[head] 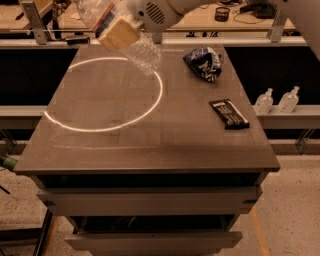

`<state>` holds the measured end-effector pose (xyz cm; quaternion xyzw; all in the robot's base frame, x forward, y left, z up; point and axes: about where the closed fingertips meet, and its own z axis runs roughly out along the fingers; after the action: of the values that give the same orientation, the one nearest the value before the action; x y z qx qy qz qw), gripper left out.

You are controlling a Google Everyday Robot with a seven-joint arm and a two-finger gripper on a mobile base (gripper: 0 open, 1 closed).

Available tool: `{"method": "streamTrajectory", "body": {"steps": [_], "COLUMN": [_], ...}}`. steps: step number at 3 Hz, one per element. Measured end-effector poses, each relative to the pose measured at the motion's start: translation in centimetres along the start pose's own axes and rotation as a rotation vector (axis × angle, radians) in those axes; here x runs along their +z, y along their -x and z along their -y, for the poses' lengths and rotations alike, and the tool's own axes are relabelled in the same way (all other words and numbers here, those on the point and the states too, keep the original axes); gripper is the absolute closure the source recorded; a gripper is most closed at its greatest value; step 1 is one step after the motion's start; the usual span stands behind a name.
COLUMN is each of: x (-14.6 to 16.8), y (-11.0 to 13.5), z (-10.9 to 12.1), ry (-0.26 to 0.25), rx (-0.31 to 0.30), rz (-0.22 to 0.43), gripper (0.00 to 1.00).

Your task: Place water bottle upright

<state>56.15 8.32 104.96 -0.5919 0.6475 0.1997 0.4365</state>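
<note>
The gripper [120, 32] hung above the worktop [150, 135] at 11 o'clock, its jaws clamped on the tilted water bottle [143, 54].

High front view, jaws upper left

Gripper [120, 27] at upper left of centre, close to the top edge. Blocky tan finger pad [116, 36], squared corners, matte face. Behind it, a rounded white wrist housing [152, 14] bearing a round patch of dark vent slots. Smooth white arm shell [307, 15] filling the upper right corner, curved, unmarked, warmly shaded along its lower edge.
</note>
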Motion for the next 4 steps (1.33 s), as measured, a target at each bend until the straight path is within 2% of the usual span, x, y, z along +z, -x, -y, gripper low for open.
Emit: {"method": "streamTrajectory", "body": {"steps": [1,2,4], "x": [-2.3,-3.2,-0.7], "y": [0.0,-1.0,-4.0], "z": [-0.2,-0.3,0.7], "ry": [0.036,0.055,0.068], "rx": [0.001,0.034,0.106], "rz": [0.206,0.331,0.522], "gripper": [1.00,1.00,1.00]}}
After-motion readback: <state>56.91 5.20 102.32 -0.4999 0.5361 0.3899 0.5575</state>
